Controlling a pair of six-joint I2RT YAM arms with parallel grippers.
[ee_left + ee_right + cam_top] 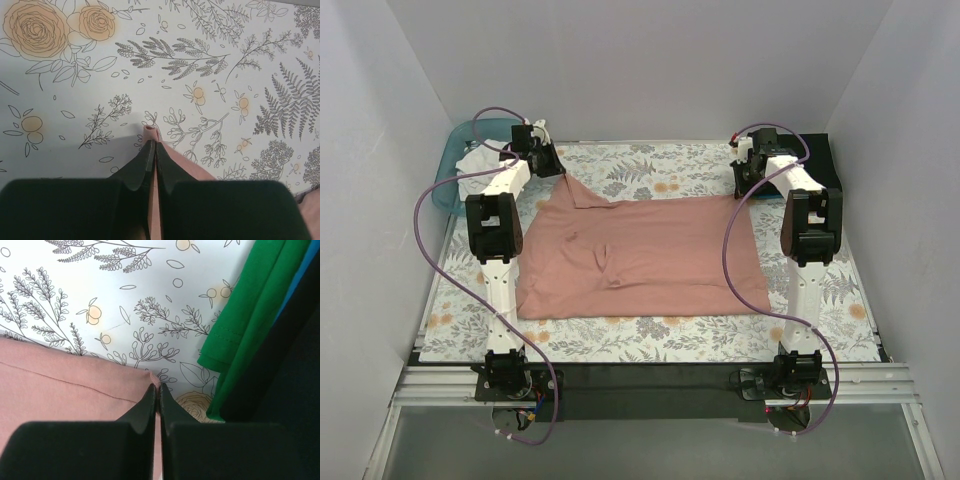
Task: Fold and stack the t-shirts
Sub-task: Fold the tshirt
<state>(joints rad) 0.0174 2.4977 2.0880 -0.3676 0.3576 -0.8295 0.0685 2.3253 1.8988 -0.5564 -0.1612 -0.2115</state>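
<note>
The dusty-pink t-shirt [640,255] lies spread across the middle of the floral table. My left gripper [556,166] is shut on its far left corner [151,133] and pulls it up into a peak. My right gripper [748,184] is shut on its far right corner [156,380], low over the table. A green t-shirt [245,315] lies folded just right of the right gripper, under a black t-shirt [295,385]; this stack sits at the far right [820,160]. A white t-shirt [480,160] lies crumpled in the basket.
A translucent teal basket [455,165] stands at the far left corner, on the table. White walls enclose the table on three sides. The floral cloth [650,165] shows along the far edge beyond the pink shirt.
</note>
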